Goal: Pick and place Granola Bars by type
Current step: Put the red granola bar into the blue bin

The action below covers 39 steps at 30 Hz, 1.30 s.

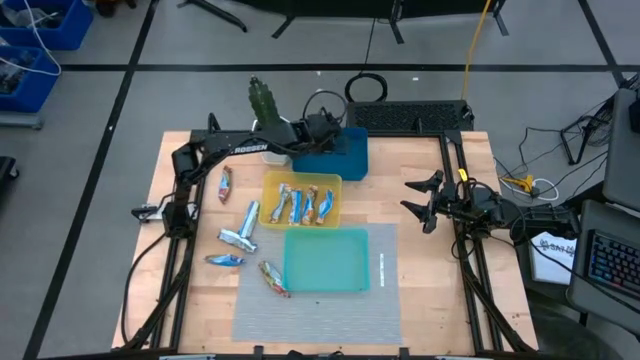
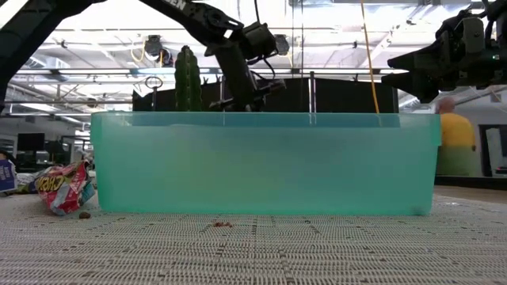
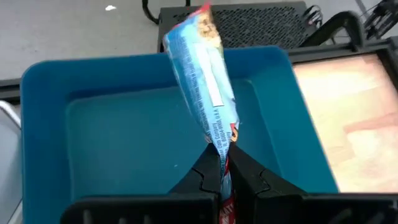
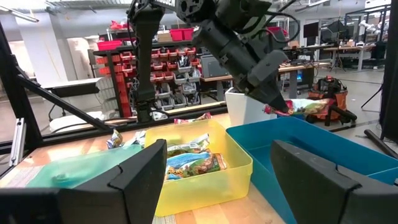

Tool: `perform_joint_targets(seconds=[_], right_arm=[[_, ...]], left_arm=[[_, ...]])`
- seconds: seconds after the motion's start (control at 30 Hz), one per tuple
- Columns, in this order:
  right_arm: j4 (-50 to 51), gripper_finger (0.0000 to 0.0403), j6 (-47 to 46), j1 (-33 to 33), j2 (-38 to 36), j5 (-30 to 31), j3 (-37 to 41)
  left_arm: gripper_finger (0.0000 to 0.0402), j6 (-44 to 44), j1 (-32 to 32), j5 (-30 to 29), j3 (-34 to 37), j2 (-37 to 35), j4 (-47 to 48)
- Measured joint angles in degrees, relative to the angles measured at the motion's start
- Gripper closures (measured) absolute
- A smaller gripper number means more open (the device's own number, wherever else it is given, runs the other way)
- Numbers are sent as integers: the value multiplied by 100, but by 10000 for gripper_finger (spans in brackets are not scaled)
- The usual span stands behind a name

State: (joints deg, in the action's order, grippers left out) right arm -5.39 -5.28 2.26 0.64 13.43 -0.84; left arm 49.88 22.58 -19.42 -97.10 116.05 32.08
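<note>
Blue foil fills my left wrist view: the left end effector (image 3: 221, 163) is clamped on one end of a granola bar (image 3: 202, 74), which stands up over the blue tray (image 3: 43, 124) near the far edge of the tabletop (image 1: 420, 300). From the right wrist view I can see that arm reaching down over the tray, the bar's crumpled end sticking out of its fingers.

Just in front of the blue tray sits the yellow tray (image 1: 266, 212), holding four bars (image 1: 303, 205) side by side. The teal tray (image 1: 325, 260) lies nearer the front edge on a grey mat (image 1: 320, 320), touching or almost touching the yellow one; I cannot tell which.

Five more bars lie loose toward the left edge: one (image 1: 225, 181) beside the left arm's base, one (image 1: 250, 214) beside the yellow tray, a silver one (image 1: 238, 238) and a blue one (image 1: 225, 260) farther forward, and one (image 1: 273, 278) touching the teal tray's left side.

My right end effector (image 1: 417, 200) hangs above the right side of the tabletop, well apart from the trays, fingers spread wide and holding nothing.
</note>
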Motion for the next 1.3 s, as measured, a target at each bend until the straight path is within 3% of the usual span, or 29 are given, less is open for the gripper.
perform_joint_targets(seconds=[0.53, 1.3], right_arm=[[0, 124, -2, 0, 1, 0, -1], [2, 124, -2, 0, 0, 0, -2]], left_arm=[[391, 924, -130, -124, -2, 61, 777], [391, 618, -70, 456, -7, 239, 1886]])
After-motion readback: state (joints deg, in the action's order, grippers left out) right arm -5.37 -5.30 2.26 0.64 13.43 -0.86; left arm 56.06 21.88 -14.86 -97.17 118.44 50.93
